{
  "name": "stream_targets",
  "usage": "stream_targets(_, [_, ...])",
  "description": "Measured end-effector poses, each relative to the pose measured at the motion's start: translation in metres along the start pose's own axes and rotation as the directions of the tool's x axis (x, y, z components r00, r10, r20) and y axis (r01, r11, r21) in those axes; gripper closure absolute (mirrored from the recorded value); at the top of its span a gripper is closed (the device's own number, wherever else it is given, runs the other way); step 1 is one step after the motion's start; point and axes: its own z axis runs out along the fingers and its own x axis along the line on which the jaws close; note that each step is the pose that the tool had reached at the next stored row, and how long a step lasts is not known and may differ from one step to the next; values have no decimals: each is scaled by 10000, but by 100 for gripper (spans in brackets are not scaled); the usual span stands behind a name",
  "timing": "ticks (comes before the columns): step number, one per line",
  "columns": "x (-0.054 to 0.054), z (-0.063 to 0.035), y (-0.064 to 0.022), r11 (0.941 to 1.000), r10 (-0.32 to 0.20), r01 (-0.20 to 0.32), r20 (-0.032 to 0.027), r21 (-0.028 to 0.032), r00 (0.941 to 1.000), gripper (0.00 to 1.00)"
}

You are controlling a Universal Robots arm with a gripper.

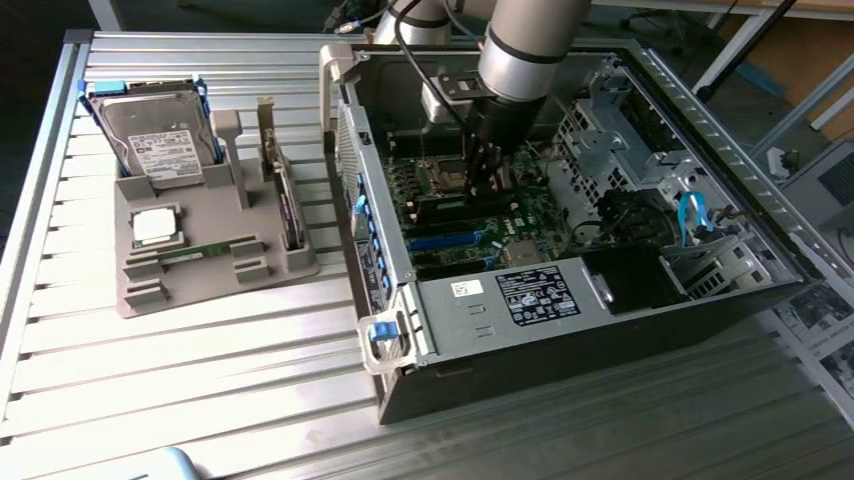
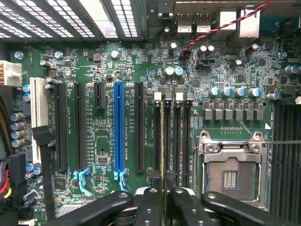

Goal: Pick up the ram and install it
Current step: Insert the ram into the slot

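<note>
Gripper (image 2: 164, 200): nearest the wrist camera. Its two dark fingers (image 2: 149, 202) are drawn close together, pinching the ram by its near end. In the exterior view it hangs low inside the computer case, over the board.

The ram (image 2: 162, 141): seen edge-on as a thin pale line running away from the fingers. It stands upright and lies along the memory slots, in line with one of them.

Memory slots (image 2: 176, 141): a group of long black parallel slots with white clips (image 2: 179, 96) at their far ends, directly under and beside the ram.

CPU socket (image 2: 230, 174): silver frame, open and without a chip, just beside the memory slots.

Blue expansion slot (image 2: 119, 127): on the other side of the memory slots, among black slots of like length.

Motherboard (image 2: 103, 61): green, carrying all of the above.

Computer case (image 1: 441, 310): lying on its side, open on top, with the arm (image 1: 534, 40) reaching down into it.

Grey tray (image 1: 200, 285): well apart from the gripper, at the exterior view's left. It holds a hard drive (image 1: 160, 140), a square silver chip (image 1: 155, 226) and a second green stick (image 1: 200, 252) lying flat.

Progress: the pick-up appears done, since the ram is off the tray and in the grip. It is aligned with a slot, but whether it is pressed home or the clips have closed on it cannot be told, so the installing is judged unfinished.
</note>
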Motion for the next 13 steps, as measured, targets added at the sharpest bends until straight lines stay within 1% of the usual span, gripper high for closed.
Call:
stream_targets(3, [0, -1, -1, 10000, -1, 1, -1, -1, 10000, 87])
stream_targets(6, [6, -2, -25, 10000, -1, 1, -3, -2, 10000, 87])
stream_targets(13, [28, 1, -26, 10000, -1, 1, -1, -2, 10000, 87])
